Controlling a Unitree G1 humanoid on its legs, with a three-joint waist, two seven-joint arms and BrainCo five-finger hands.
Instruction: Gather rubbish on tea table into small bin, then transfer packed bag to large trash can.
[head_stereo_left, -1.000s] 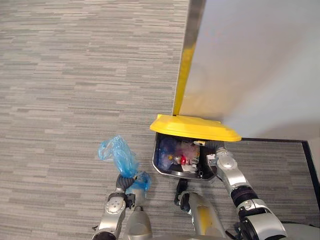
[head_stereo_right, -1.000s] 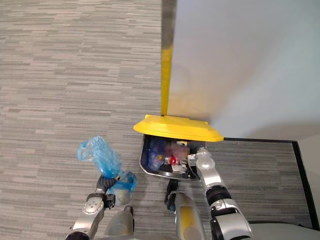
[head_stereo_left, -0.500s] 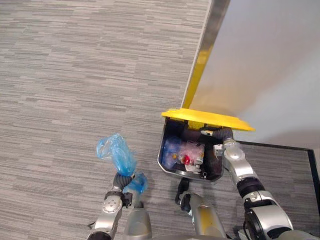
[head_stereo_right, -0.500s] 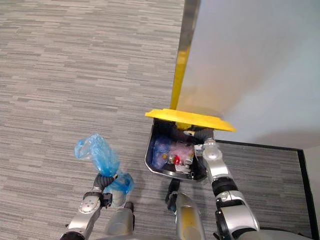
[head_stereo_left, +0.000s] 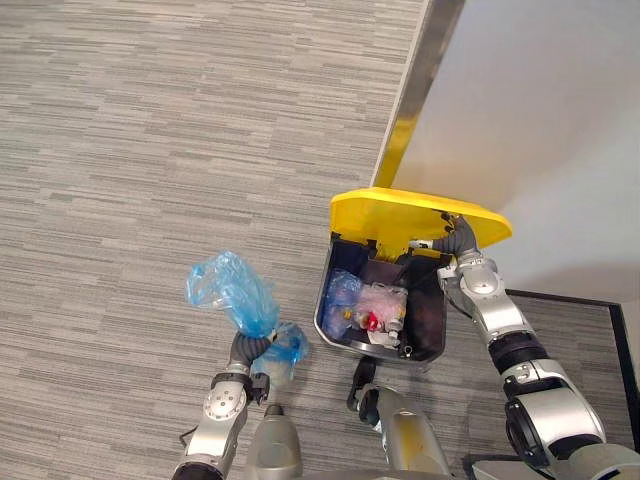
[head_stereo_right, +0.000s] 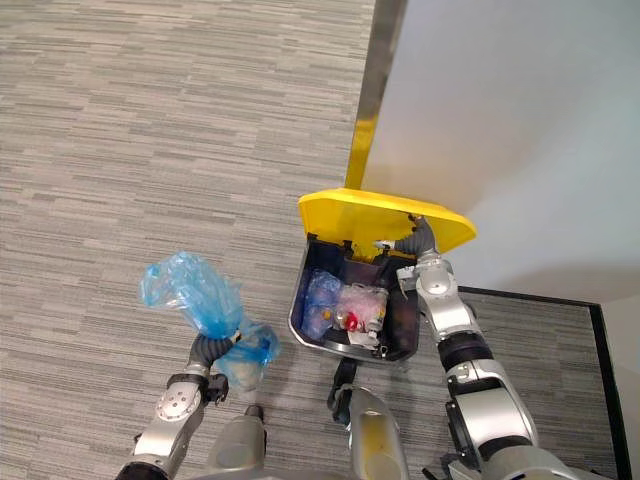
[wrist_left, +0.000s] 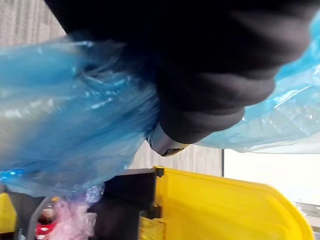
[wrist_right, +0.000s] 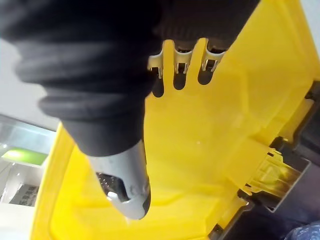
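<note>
The left hand (head_stereo_left: 243, 352) is closed in a fist around the gathered neck of the blue bag (head_stereo_left: 232, 290). In the left wrist view a silver fingertip (wrist_left: 166, 145) sticks out clear of the crinkled blue plastic. The bag billows out past the hand on the far side, and a smaller fold of it bulges beside the wrist. It hangs above the grey striped carpet (head_stereo_left: 150, 150), just to the left of the trash can (head_stereo_left: 433, 318) and not over the opening.

The right hand (head_stereo_left: 457, 234) is up under the yellow lid (head_stereo_left: 395, 212). In its wrist view the fingers (wrist_right: 182, 62) lie flat against the lid's inner face and the thumb (wrist_right: 125, 175) stretches out apart from them, so the hand is spread and props the lid rather than gripping it. The lid stands tilted back on its hinge, leaving the dark can open. Inside lies rubbish (head_stereo_left: 378, 305): pale pink and blue plastic with something red among it. The can sits against a white wall (head_stereo_left: 540, 110), beside its metal corner strip (head_stereo_left: 420, 90).
</note>
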